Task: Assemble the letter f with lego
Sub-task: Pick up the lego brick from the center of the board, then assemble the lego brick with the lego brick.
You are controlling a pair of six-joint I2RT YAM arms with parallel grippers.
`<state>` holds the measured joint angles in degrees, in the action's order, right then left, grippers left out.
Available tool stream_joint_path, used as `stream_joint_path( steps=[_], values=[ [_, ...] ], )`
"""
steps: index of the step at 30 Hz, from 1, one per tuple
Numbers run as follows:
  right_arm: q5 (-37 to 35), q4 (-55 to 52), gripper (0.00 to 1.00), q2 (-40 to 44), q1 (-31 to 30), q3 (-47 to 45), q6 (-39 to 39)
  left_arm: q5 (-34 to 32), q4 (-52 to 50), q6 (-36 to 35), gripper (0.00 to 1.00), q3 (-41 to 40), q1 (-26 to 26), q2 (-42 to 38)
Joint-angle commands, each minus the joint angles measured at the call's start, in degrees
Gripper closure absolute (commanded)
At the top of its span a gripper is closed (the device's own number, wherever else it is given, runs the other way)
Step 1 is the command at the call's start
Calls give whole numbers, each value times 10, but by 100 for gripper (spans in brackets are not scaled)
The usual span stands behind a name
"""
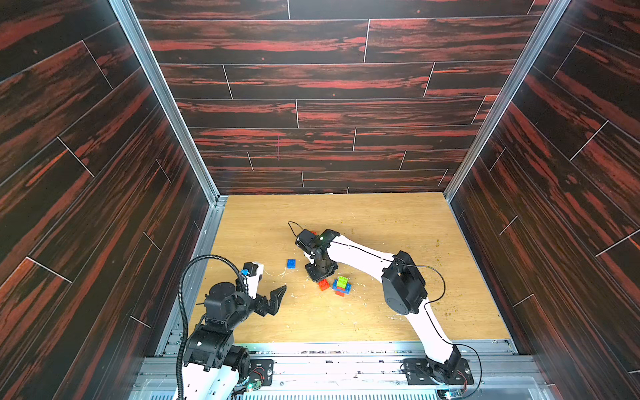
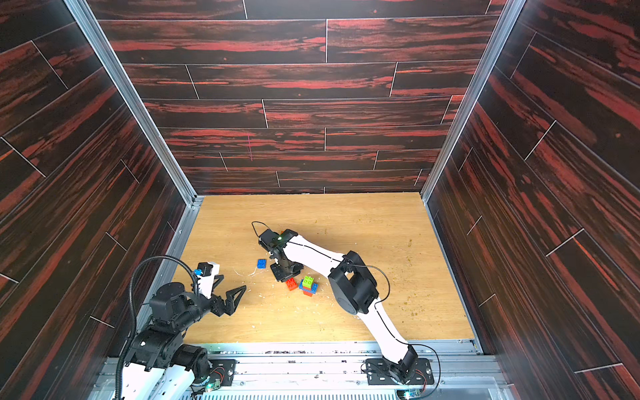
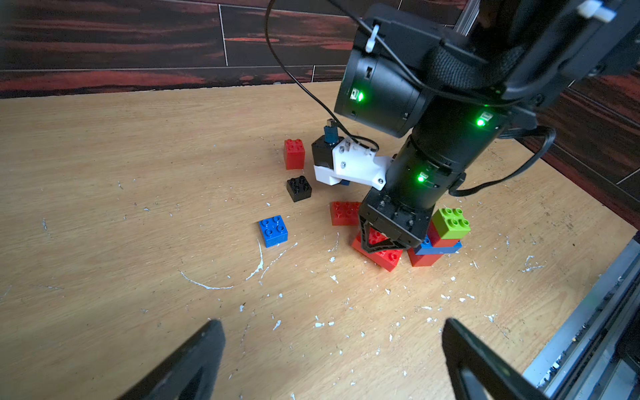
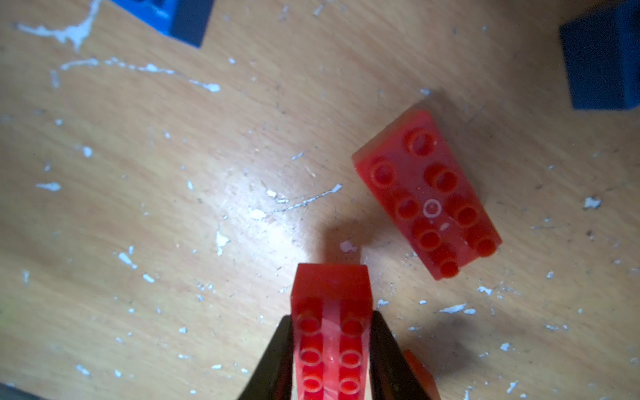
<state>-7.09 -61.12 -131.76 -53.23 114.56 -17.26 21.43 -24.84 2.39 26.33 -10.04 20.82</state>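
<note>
**Right arm** (image 1: pixel 362 257): I see it reaching from its base out over the tabletop (image 1: pixel 398 214). The elbow is raised and the wrist is bent so that the right tool (image 4: pixel 331 317) points straight down, just beside the brick stack (image 3: pixel 440 242). Its fingers (image 4: pixel 277 356) are pinched on the long sides of a red oblong brick (image 4: pixel 330 332).

**Held brick:** The studs face up, and the long axis runs out from between the fingers, roughly level with the tabletop. One end lies close to the foot of the stack. I cannot tell whether the brick rests on the tabletop or hangs just clear of it.

**Brick stack:** A lime green square brick (image 3: pixel 452 223) sits on top, with red and blue layers beneath.

**Loose bricks:** A second red oblong brick (image 4: pixel 429 194) lies flat with its studs up, beyond the held one as seen from the stack. Its long axis is skewed to the held brick's. Farther from the stack on that same side are a blue square brick (image 1: pixel 291 263), a black square brick (image 3: pixel 299 188) and a red square brick (image 3: pixel 294 154).

**Left arm** (image 1: pixel 221 311): It is folded near its own base, well apart from the stack. The left tool (image 3: pixel 332 323) is spread wide, holds nothing and hangs above the tabletop.
</note>
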Motion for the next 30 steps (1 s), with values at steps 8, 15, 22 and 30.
stream_joint_path(
  steps=[8, 15, 22, 30],
  values=[
    [27, -68, 79, 39, 6, 87, 137, -6, 3, 0, 0, -6, -2, -6],
    [35, -140, 79, 40, 16, 164, 226, -9, 4, 1, 0, -6, -2, -4],
    [68, -169, 79, 107, 44, 131, 321, -5, 5, 0, 0, -4, -2, 2],
    [54, -162, 78, 218, 92, 14, 376, 7, 1, -6, 0, 2, -2, 20]
  ],
)
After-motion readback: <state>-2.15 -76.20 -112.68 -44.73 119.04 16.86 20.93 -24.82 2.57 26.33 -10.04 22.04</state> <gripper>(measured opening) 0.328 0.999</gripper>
